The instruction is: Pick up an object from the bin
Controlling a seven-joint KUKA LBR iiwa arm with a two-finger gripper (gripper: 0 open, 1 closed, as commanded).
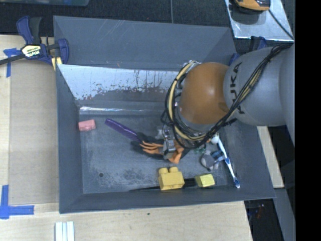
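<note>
The jaws sit low in the bin (140, 44), tucked under the wrist's orange cover (203, 94) and its loops of cables (173, 92). Whether they are wide or narrow cannot be told, and nothing can be seen held in them. They are right at the right end of a black-and-orange thing (146, 145), which lies flat near the middle of the bin floor, a little right of centre. Whether they touch it cannot be told. A small orange bit (174, 157) shows just below them.

Left of that thing a purple pen (120, 128) lies aslant, its lower end close to the thing's black part. Further left, near the floor's left edge, a pink block (87, 125) lies alone, well apart from the rest.

Along the floor's front edge, the lower one in the view, lie 2 yellow pieces: a larger yellow block (170, 178) below the jaws, and a small yellow block (205, 181) just to its right. A blue-and-white toothbrush (228, 164) lies slanted toward the front right corner, and a small grey-blue thing (207, 159), too unclear to name, lies beside it.

The arm (261, 89) comes in over the bin's right wall.
</note>
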